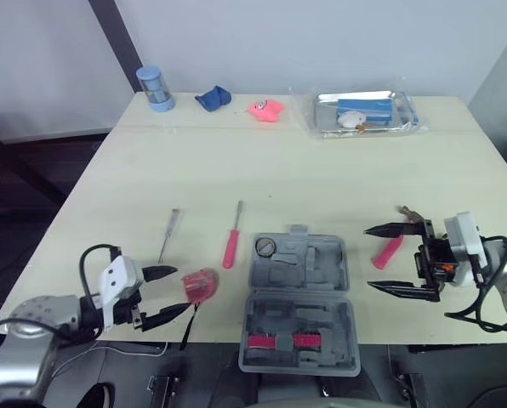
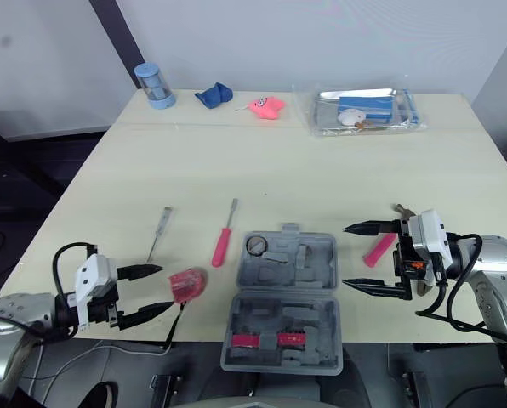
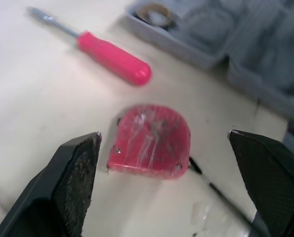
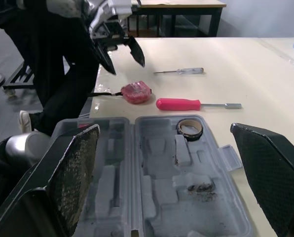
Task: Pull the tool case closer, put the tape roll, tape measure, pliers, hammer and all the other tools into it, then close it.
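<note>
Tool case [image 1: 323, 274] lies open at the table's [image 1: 321, 170] near edge

Left gripper [image 1: 182, 290] gapes wide and empty, the tape measure [image 1: 200, 285] just ahead of its tips. Right gripper [image 1: 368, 257], equally wide and empty, hangs beside the hammer. The tape roll [image 1: 265, 247] sits in the case's far half.

Both head views look forward and down from above the near edge of the table [image 1: 321, 170], taking in its whole top. They share nearly the same scene, shifted slightly sideways. The left wrist view sits low and close over the tape measure [image 3: 149, 140], facing the screwdriver [image 3: 112, 57] and a corner of the case [image 3: 211, 29]. The right wrist view looks from farther back across the case toward the left gripper [image 4: 127, 68], sharing those three things.
</note>
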Controlling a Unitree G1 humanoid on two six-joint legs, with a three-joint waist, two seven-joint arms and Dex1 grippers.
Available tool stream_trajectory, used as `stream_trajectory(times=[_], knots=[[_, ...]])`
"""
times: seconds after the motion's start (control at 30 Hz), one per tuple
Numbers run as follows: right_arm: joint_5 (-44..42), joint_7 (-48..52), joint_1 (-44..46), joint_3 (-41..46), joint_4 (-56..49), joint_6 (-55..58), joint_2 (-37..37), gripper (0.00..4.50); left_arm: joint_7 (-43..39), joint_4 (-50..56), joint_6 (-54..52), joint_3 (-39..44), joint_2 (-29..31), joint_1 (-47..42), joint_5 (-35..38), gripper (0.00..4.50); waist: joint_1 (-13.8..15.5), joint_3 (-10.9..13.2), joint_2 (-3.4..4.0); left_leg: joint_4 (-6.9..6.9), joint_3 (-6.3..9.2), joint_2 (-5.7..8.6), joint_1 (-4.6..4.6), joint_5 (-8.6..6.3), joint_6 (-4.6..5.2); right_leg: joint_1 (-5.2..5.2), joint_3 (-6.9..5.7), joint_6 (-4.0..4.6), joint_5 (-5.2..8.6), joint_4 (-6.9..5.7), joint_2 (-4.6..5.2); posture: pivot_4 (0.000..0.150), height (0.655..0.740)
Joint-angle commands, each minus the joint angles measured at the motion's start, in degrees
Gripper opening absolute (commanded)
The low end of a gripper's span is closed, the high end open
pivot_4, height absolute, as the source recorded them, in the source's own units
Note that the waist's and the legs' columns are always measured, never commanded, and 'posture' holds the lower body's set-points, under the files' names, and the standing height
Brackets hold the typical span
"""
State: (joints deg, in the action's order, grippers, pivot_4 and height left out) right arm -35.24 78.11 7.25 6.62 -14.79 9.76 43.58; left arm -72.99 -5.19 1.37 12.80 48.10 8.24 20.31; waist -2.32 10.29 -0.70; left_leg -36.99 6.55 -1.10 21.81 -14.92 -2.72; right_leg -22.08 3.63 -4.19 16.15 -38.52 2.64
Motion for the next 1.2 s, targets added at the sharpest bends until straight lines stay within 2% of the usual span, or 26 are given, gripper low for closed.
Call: stream_trajectory(times=[0.03,0.43,0.8,1.13,1.2], knots=[[-1.0,-0.4,0.3,0.7,-2.5,0.2,0.5,4.5,-3.8,-4.6,5.4,-2.3,0.2,-2.2,-1.4,4.41,-0.1,0.0,-0.01,0.0,0.01,-0.01,0.02,0.0,0.0,-0.01,0.0,0.0,0.0,0.0,0.0,0.15,0.74],[-0.8,-1.2,1.5,0.3,-3.2,0.8,0.3,4.5,-7.8,-20.9,14.5,-7.9,-2.9,-12.8,-4.3,4.41,-0.1,0.0,0.0,-0.01,0.05,0.0,0.0,0.0,0.0,-0.01,-0.05,0.0,0.0,-0.08,0.0,0.15,0.74],[-0.6,-1.4,1.3,0.6,-3.3,0.4,0.3,4.5,-5.8,-29.5,22.6,-9.5,-5.8,-15.3,-7.3,4.41,0.0,0.0,0.0,-0.04,0.07,0.0,0.0,0.0,0.0,-0.01,-0.06,0.0,0.0,-0.14,0.0,0.15,0.74],[-0.7,-1.3,0.9,0.7,-3.6,0.3,0.3,4.5,-6.8,-35.1,25.0,-10.4,-7.3,-17.9,-7.5,4.41,0.0,0.0,0.05,-0.1,0.07,0.01,-0.04,0.0,0.01,-0.01,-0.05,0.0,0.0,-0.29,0.0,0.15,0.74],[-0.7,-1.3,0.8,0.8,-3.6,0.2,0.4,4.5,-7.5,-35.8,25.3,-10.6,-7.6,-18.3,-7.4,3.86,0.0,0.0,0.05,-0.11,0.08,0.02,-0.04,0.0,0.01,-0.01,-0.06,0.0,0.0,-0.29,0.0,0.15,0.74]])
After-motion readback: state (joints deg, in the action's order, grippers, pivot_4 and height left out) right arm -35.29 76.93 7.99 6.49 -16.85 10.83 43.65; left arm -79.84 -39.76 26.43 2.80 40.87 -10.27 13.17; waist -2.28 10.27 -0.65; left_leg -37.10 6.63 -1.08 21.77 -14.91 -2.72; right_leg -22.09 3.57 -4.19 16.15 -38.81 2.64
